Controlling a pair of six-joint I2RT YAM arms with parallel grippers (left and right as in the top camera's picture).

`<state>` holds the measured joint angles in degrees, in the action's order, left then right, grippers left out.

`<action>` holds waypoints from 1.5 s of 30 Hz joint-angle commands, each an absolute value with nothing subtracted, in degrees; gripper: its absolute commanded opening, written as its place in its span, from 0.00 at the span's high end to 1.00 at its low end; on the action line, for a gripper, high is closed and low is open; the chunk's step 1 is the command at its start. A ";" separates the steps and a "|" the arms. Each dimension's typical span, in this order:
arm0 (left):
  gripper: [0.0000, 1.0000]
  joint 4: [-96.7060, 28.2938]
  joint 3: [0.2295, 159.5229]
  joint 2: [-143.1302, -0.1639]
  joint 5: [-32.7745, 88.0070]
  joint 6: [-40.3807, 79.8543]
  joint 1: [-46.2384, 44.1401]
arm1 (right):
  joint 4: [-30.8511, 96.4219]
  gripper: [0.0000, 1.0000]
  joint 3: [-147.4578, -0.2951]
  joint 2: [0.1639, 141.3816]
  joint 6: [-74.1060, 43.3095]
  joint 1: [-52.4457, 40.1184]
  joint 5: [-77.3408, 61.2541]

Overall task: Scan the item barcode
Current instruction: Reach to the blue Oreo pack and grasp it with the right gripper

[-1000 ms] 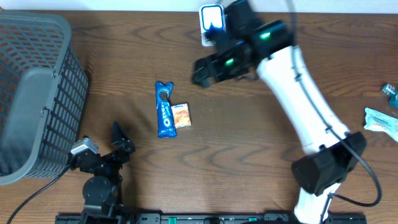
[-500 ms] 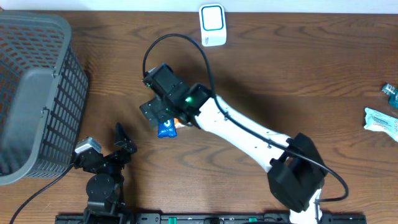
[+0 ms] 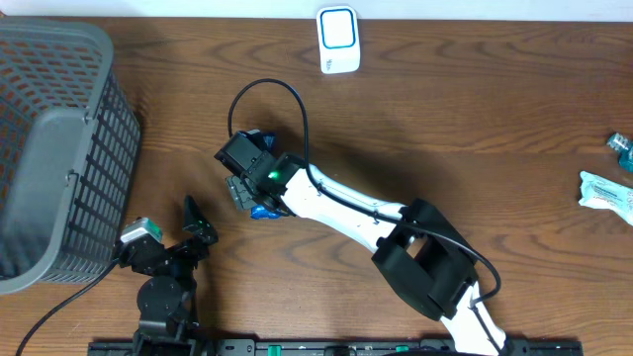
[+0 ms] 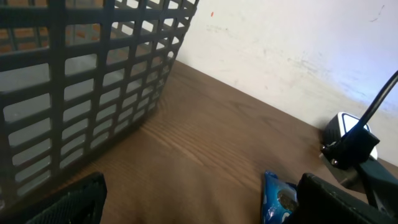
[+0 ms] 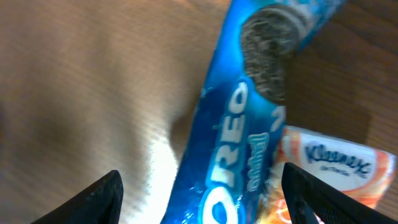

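Note:
A blue Oreo pack [image 5: 242,143] lies flat on the wooden table, with an orange-and-white Kleenex tissue pack [image 5: 329,168] touching its right side. My right gripper [image 5: 211,199] hangs low over them, open. Its dark fingers stand either side of the Oreo pack, and the right finger is over the tissue pack. From overhead, the right gripper [image 3: 247,193] covers most of the Oreo pack [image 3: 263,210]; only its blue ends show. The white scanner [image 3: 337,40] stands at the back edge. My left gripper [image 3: 193,220] rests open near the front left, with nothing between its fingers.
A grey mesh basket [image 3: 49,148] fills the left side and looms close in the left wrist view [image 4: 81,81]. A wrapped packet and a small bottle lie at the far right edge. The right arm's cable [image 3: 267,94] loops above the Oreo pack.
My right arm swung from beside the scanner at the back down to the Oreo pack and lowered over it. Its jaws have narrowed a little. The left arm stayed put.

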<state>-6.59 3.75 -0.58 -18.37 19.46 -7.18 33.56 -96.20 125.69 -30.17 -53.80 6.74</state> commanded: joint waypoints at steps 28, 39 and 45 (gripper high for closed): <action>0.02 -6.98 2.20 -0.23 -18.96 18.06 -7.31 | 65.69 0.99 -111.48 121.99 -31.38 -50.61 -3.84; 0.02 -6.98 2.20 -0.23 -18.96 18.06 -7.31 | 87.39 0.99 -111.46 119.31 -22.22 -34.20 -56.25; 0.02 -6.98 2.20 -0.23 -18.96 18.06 -7.31 | 86.65 0.99 -108.90 120.20 -22.20 -30.52 -64.53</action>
